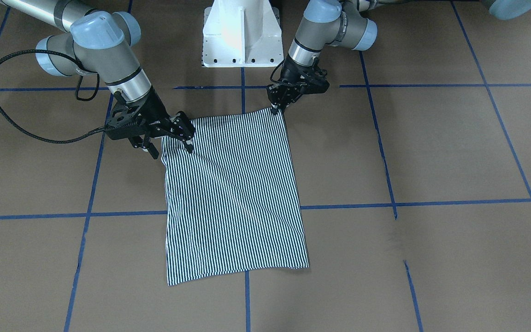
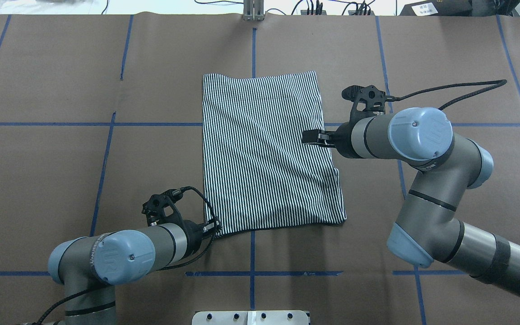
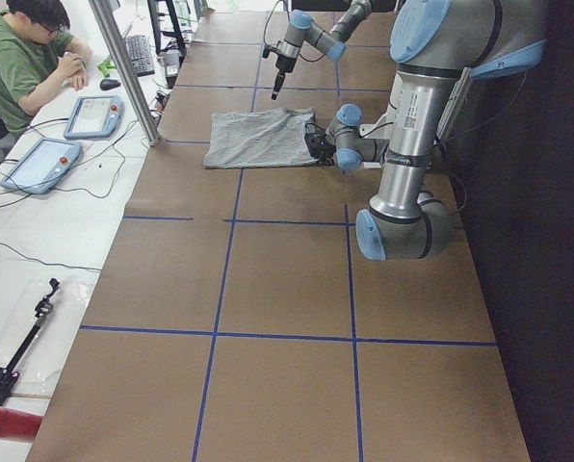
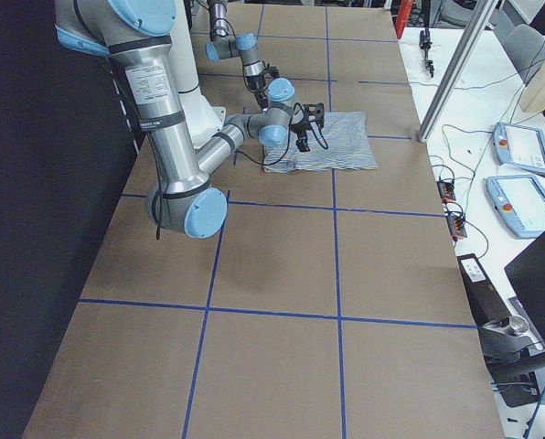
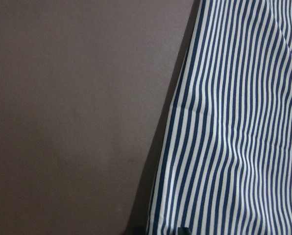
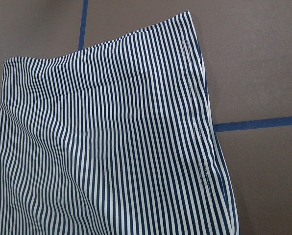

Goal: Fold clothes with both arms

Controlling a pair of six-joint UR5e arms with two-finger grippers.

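Brown tabletop [image 1: 431,152] is carrying a striped polo shirt [image 1: 233,193], lying flat. In the front-facing view, left gripper [image 1: 275,109] is at its upper-right corner. Right gripper [image 1: 172,151], spread wide, is straddling its upper-left edge.

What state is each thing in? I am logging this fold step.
Shirt: folded into a rectangle, flat on the table, lightly wrinkled.
Right gripper: open, over a shirt corner on the robot's side.
Left gripper: tips at the other corner on that side; open or shut unclear.
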